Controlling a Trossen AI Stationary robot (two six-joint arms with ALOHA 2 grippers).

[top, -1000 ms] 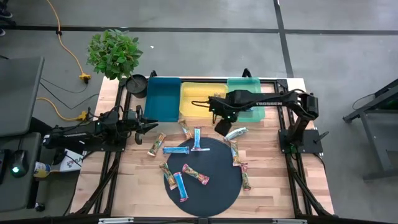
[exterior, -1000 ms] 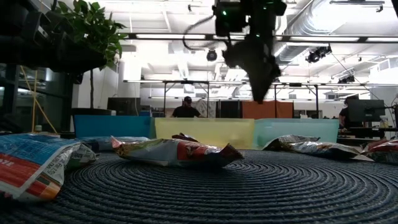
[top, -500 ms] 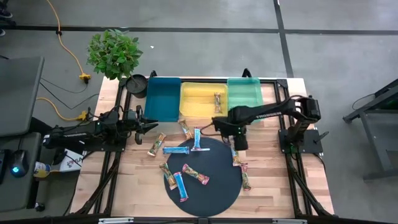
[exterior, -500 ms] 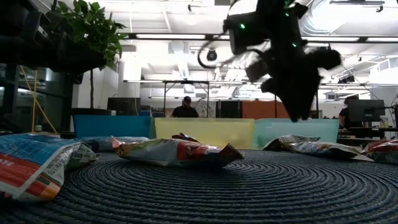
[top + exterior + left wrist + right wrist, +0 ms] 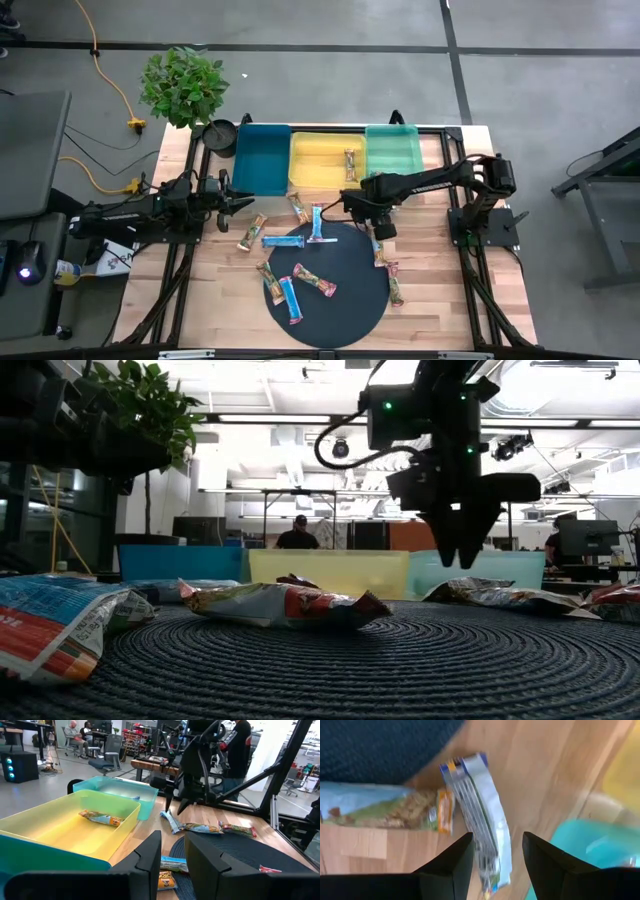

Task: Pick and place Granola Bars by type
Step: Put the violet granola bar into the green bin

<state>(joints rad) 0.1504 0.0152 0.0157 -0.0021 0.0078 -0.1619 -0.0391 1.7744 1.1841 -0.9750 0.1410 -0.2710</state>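
Several wrapped granola bars lie on and around a dark round mat (image 5: 325, 270). A blue-and-white bar (image 5: 480, 810) lies flat on the wood at the mat's far right rim, next to a green-tan bar (image 5: 385, 810). My right gripper (image 5: 383, 230) points down over the blue-and-white bar, open. Its fingertips (image 5: 462, 560) hang above the bars without touching them. One more bar (image 5: 350, 160) lies in the yellow tray (image 5: 312, 172). My left gripper (image 5: 243, 201) waits level at the table's left side, open (image 5: 172, 852) on nothing.
Three trays stand in a row along the far edge: teal (image 5: 262, 158), yellow, and green (image 5: 393, 150). A plant (image 5: 183, 85) in a black pot stands at the far left corner. Bare wood lies near the front corners.
My right gripper has come away from the trays toward the table's near and right edges. It has sunk lower and rolled about its own axis, ending above the blue-and-white bar at the mat's rim. The bars on the table lie as before.
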